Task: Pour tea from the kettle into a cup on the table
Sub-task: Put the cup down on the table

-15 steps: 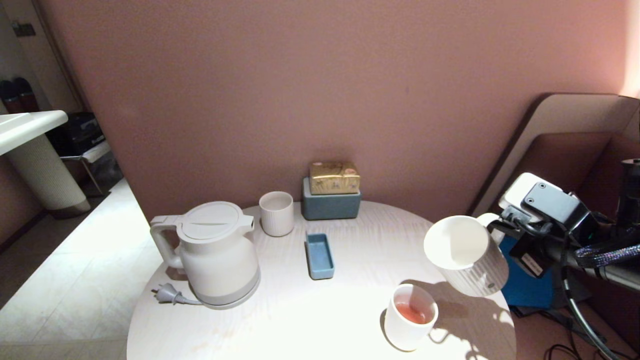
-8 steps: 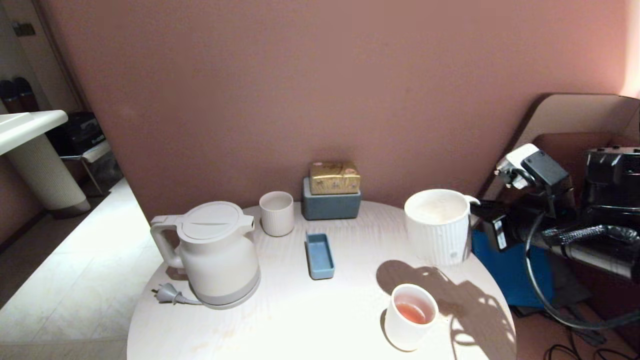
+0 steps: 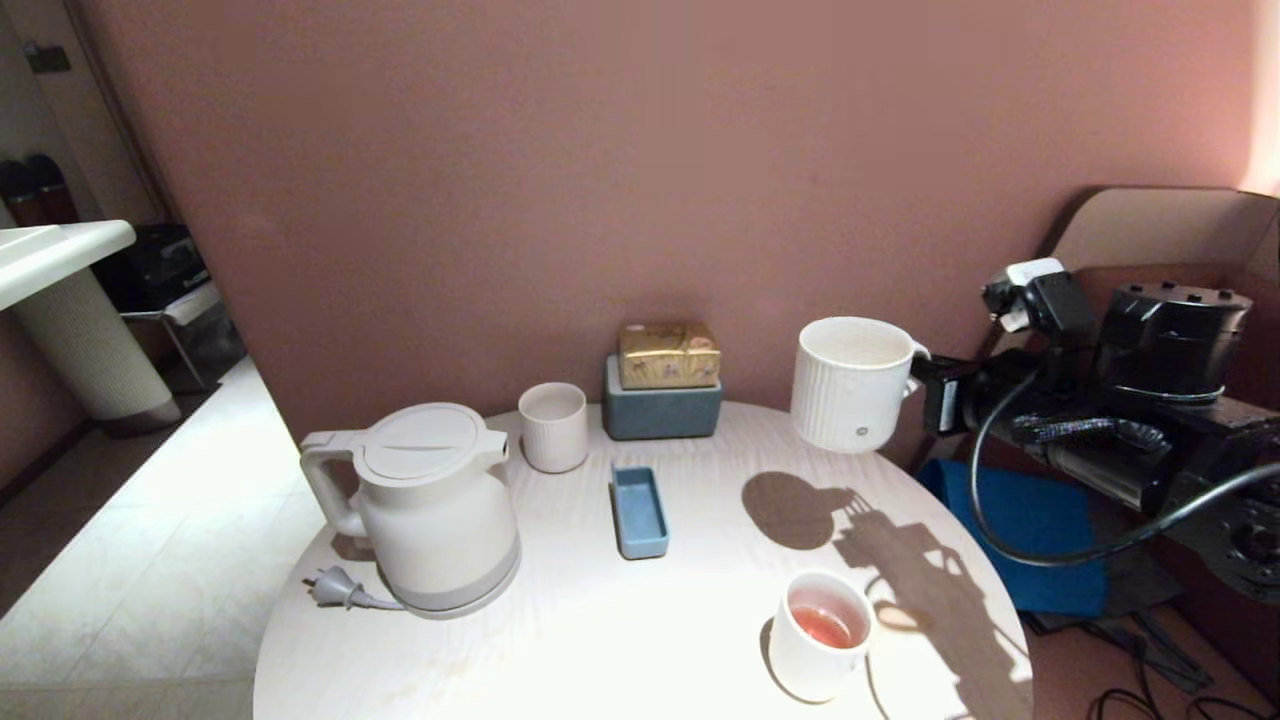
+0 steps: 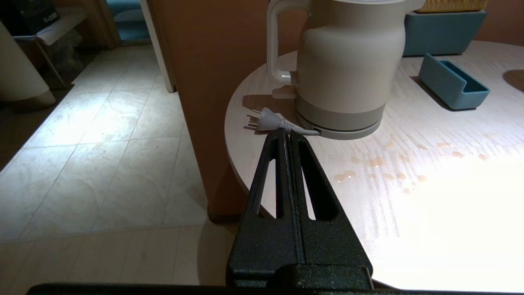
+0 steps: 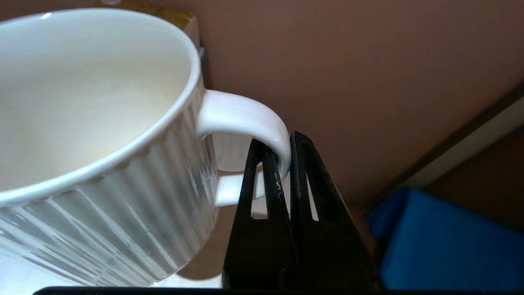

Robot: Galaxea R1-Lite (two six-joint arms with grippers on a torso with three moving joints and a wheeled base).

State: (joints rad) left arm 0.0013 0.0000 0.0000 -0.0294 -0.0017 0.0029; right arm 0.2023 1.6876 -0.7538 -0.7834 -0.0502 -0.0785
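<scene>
The cream-white kettle (image 3: 430, 510) (image 4: 348, 61) stands on its grey base at the left of the round pale table (image 3: 600, 640). My right gripper (image 3: 925, 388) (image 5: 282, 143) is shut on the loop handle of the ribbed white cup (image 3: 850, 385) (image 5: 102, 123). It holds the cup upright in the air over the table's far right edge, and the inside looks empty. Reddish tea (image 3: 825, 625) sits in a smooth white cup (image 3: 812, 660) at the front right. My left gripper (image 4: 286, 133) is shut and empty, level with the table's left edge near the kettle's plug (image 4: 264, 119).
A handleless ribbed cup (image 3: 553, 428), a small blue tray (image 3: 638, 512) and a grey-blue box (image 3: 662, 410) topped by a gold box stand at the back middle. Small drops of liquid (image 4: 389, 172) lie on the table before the kettle. A blue object (image 3: 1040, 530) lies beyond the right edge.
The ribbed cup has gone from tipped over the smooth cup to upright. My right arm has moved it back toward the wall. Kettle and smooth cup have stayed put.
</scene>
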